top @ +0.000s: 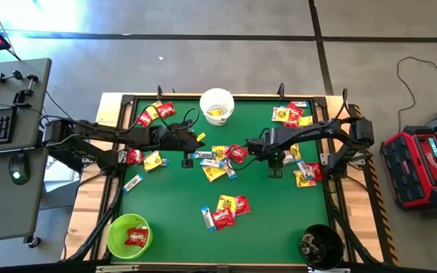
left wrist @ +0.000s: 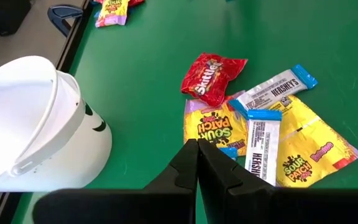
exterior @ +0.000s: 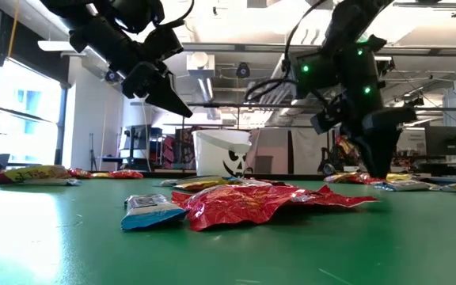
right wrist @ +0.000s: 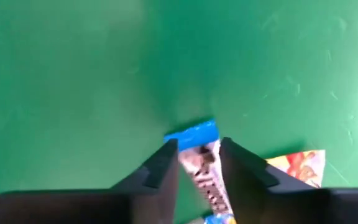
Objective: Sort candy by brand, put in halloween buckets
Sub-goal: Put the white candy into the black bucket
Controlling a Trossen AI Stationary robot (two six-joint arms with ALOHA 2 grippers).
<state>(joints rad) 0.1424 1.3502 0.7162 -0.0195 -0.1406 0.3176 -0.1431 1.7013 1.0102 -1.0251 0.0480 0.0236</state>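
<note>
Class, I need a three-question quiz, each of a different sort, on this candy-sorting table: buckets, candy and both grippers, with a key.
1. True or false: the white bucket holds yellow candy.
2. Which bucket holds a red packet? A white, B green, C black.
3. Fill in: the right gripper straddles a white-and-blue ____.

Key:
1. True.
2. B; the green bucket holds it, and the black bucket shows no red packet.
3. Bar. The left gripper, shut and empty, hangs beside the white bucket.

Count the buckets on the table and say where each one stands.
3. The white bucket stands at the far edge's middle, the green bucket at the near left corner, the black bucket at the near right corner.
</note>
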